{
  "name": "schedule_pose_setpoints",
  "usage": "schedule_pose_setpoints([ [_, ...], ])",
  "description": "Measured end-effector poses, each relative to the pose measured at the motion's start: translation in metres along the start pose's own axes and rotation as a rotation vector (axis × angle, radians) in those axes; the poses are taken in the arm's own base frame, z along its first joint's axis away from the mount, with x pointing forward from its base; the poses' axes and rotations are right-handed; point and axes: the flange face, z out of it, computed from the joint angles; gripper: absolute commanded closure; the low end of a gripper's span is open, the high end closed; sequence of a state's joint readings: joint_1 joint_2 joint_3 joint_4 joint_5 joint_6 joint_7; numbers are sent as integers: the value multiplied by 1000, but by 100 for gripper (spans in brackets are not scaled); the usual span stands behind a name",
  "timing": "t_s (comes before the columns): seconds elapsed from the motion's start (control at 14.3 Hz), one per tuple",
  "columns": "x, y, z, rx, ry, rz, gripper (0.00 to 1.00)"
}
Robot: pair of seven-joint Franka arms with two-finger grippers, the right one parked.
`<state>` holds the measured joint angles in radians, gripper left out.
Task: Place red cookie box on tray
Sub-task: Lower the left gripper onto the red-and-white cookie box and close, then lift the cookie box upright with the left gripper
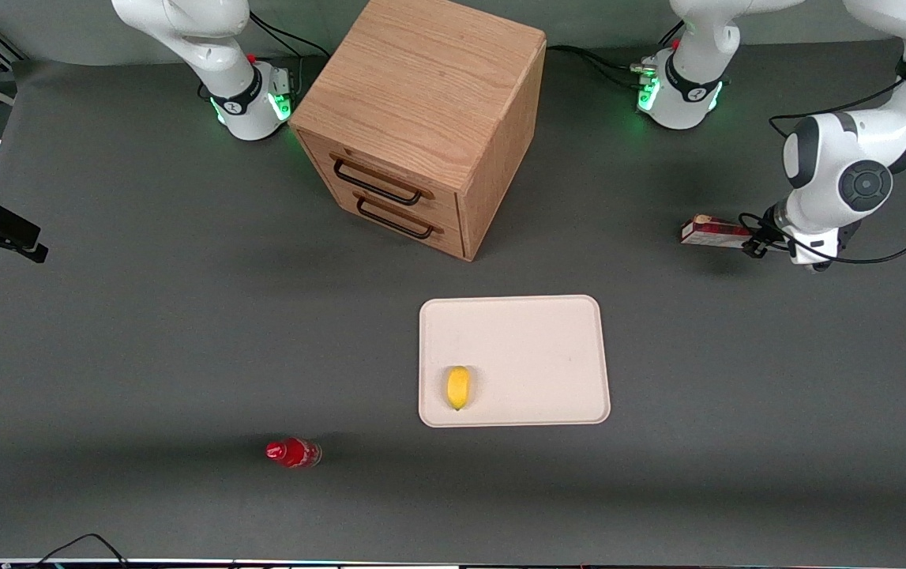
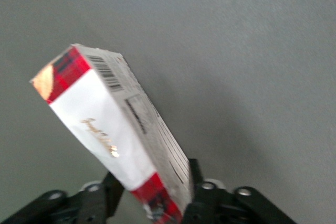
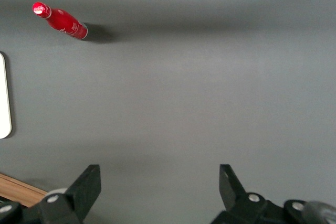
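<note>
A wooden drawer cabinet [image 1: 421,118] stands on the grey tabletop [image 1: 144,332], well away from the gripper [image 2: 155,195]. The cream tray [image 1: 547,348], holding a lemon [image 1: 458,387], lies nearer the front camera than the gripper. The gripper is clamped on one end of the red cookie box [image 2: 113,129], lifted clear of the tabletop, seemingly ready for carrying to the tray.

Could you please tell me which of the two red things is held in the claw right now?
The long flat red cookie box, clamped in the left arm's claw above the grey table; the small red bottle stands untouched, nearer the front camera.
</note>
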<state>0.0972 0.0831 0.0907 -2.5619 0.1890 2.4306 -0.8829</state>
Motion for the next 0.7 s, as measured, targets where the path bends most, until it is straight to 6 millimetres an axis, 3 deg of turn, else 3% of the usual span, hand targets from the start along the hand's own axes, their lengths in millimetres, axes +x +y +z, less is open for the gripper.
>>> schedule_pose_setpoints([
  [0.28,5,-1,-4,-8,8,-8,100],
  [0.42,11,4,-17,-10,17,-7,100],
  [0.56,23,20,-55,27,14,6,100],
  [0.7,25,53,-119,45,37,46,100],
])
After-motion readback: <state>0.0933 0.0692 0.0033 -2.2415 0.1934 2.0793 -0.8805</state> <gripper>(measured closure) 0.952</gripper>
